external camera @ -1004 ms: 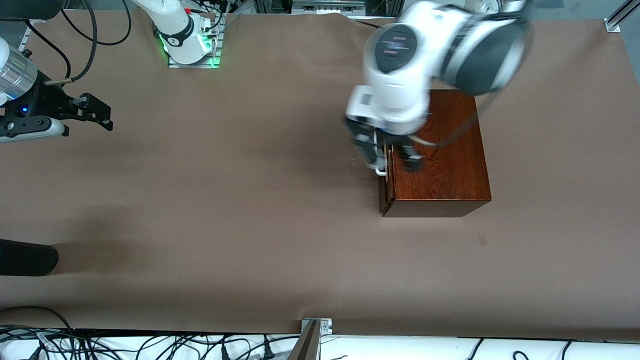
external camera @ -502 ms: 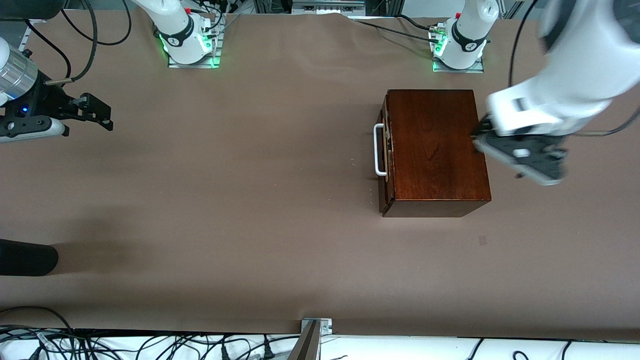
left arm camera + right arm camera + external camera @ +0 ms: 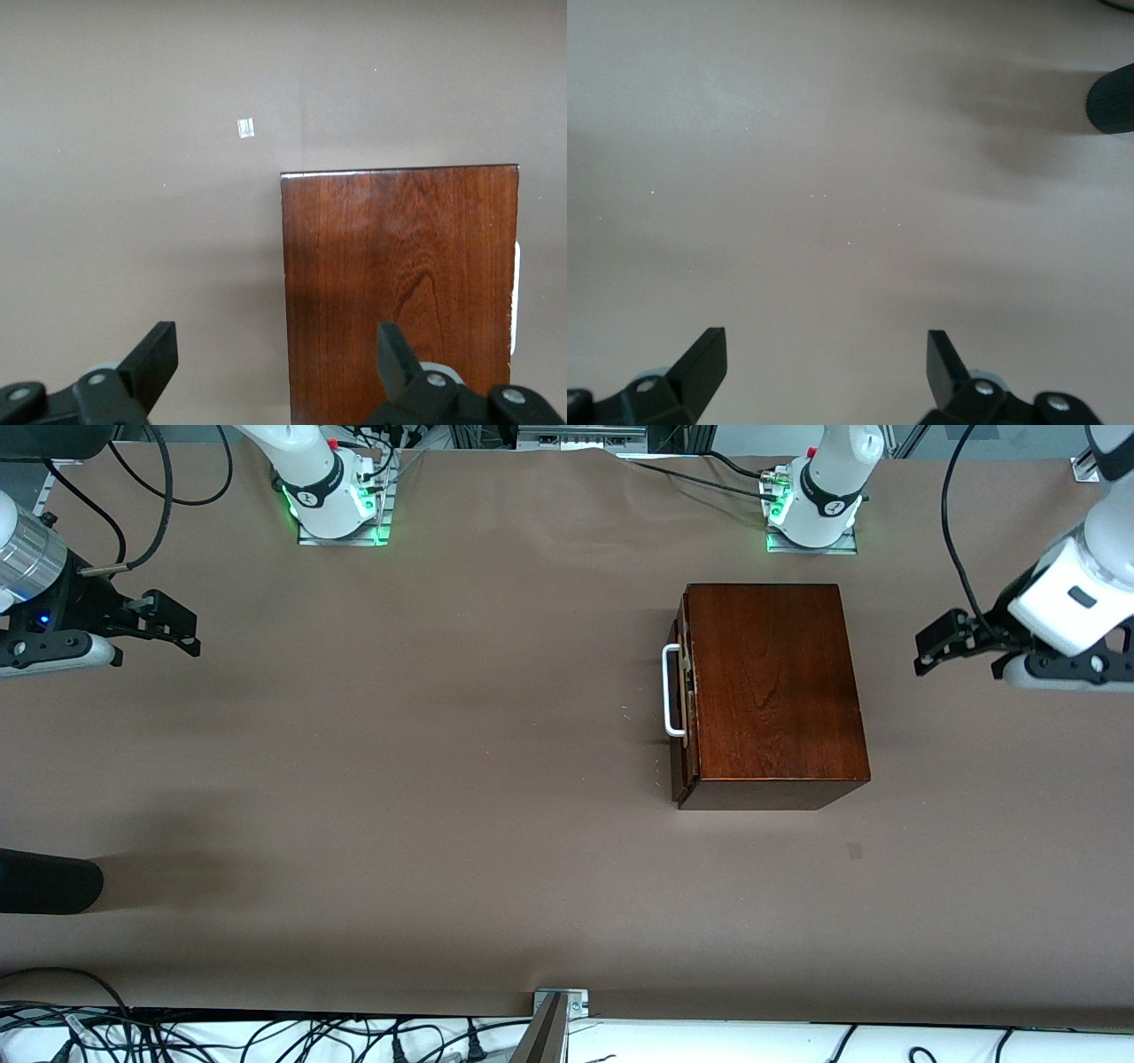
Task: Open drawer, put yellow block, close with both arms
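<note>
The dark reddish-brown wooden box (image 3: 775, 686) stands on the table toward the left arm's end. Its drawer (image 3: 680, 731) is pushed in, and the white bar handle (image 3: 671, 691) faces the right arm's end. The box also shows in the left wrist view (image 3: 399, 292). My left gripper (image 3: 935, 645) is open and empty, in the air beside the box at the left arm's end; its own view (image 3: 275, 341) shows it wide apart. My right gripper (image 3: 182, 629) is open and empty, waiting at the right arm's end (image 3: 824, 341). The yellow block is out of view.
A black rounded object (image 3: 49, 881) juts in at the right arm's end, nearer the front camera; it also shows in the right wrist view (image 3: 1112, 97). A small tape mark (image 3: 854, 851) lies near the box. Cables run along the table's front edge.
My left arm has swung from the drawer's handle, over the box, out to the left arm's end of the table. The right arm has not moved.
</note>
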Controlling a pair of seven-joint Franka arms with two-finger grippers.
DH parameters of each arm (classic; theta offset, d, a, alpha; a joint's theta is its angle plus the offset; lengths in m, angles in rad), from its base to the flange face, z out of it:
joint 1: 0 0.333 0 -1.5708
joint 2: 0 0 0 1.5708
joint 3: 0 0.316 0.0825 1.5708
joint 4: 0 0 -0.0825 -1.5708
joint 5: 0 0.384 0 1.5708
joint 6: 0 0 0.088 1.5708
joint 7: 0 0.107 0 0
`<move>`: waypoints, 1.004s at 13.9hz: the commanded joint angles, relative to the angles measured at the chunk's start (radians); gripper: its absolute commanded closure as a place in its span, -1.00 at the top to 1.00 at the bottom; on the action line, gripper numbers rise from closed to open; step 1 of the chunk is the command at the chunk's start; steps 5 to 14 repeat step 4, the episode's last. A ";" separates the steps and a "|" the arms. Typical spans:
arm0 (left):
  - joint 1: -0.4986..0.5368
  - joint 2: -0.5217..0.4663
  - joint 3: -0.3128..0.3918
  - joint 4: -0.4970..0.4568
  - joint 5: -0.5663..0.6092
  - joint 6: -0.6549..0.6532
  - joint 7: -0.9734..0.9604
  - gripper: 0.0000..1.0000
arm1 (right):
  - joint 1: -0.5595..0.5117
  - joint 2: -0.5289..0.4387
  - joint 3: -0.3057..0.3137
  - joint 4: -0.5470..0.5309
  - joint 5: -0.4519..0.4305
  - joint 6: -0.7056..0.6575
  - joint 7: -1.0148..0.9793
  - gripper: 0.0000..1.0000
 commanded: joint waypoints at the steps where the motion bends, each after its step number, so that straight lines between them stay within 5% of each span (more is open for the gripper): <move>1: -0.017 -0.063 -0.001 -0.100 -0.009 0.044 -0.018 1.00 | -0.004 0.005 0.004 0.018 -0.006 -0.008 0.016 1.00; 14: -0.015 -0.063 0.000 -0.103 -0.009 0.039 -0.018 1.00 | 0.004 0.005 0.007 0.019 -0.007 0.003 0.016 1.00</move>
